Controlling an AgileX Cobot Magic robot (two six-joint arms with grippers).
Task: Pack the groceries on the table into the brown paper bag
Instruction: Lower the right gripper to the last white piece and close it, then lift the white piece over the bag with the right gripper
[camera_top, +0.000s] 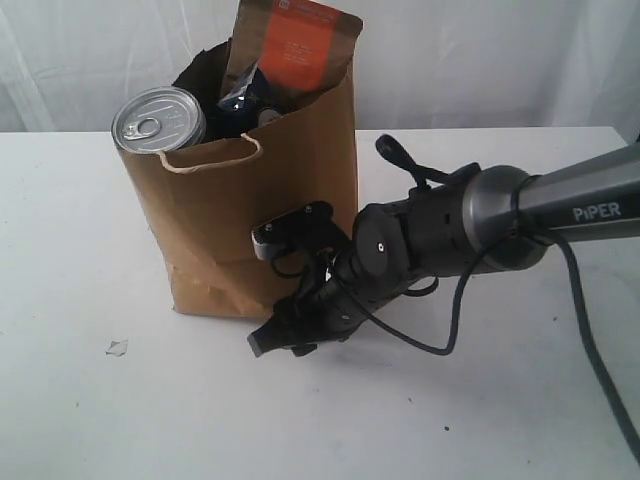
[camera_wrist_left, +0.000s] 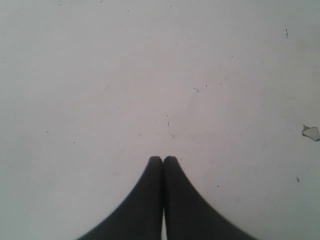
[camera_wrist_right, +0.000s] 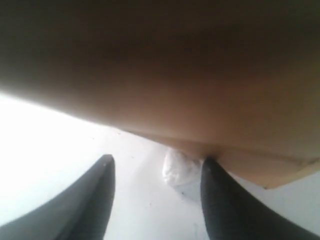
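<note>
The left pincer (camera_wrist_left: 162, 160) is seen pressed fully together, its two dark fingers meeting with no gap and nothing gripped between them. Bare white table (camera_wrist_left: 100, 75) is spread ahead of its tips, marked only by faint specks. A small pale scrap (camera_wrist_left: 310, 132) lies on the table off to one side of this pincer, well apart from the fingers.

The brown paper bag (camera_top: 250, 210) is stood upright on the table, directly ahead of the right pincer (camera_top: 275, 342) and just beside it. The metal can with silver pull-tab lid (camera_top: 158, 120) is lodged at the bag's mouth, high above that pincer and at the bag's far side from it, tilted, with its lid shown above the rim. The orange-labelled brown pouch (camera_top: 300, 45) is stood in the bag, projecting well above the rim, almost straight above the pincer. A dark item (camera_top: 245, 95) is tucked between can and pouch; what it is cannot be told.

The right pincer is set low, near the table, at the bag's lower corner. Its jaws are parted to a moderate width and nothing is gripped. In the right wrist view the bag's brown wall fills the space ahead of the fingers (camera_wrist_right: 107, 170). A white crumpled lump (camera_wrist_right: 180, 172) is seen beyond the gap, near one finger, at the foot of the bag; whether it is touched cannot be told.
</note>
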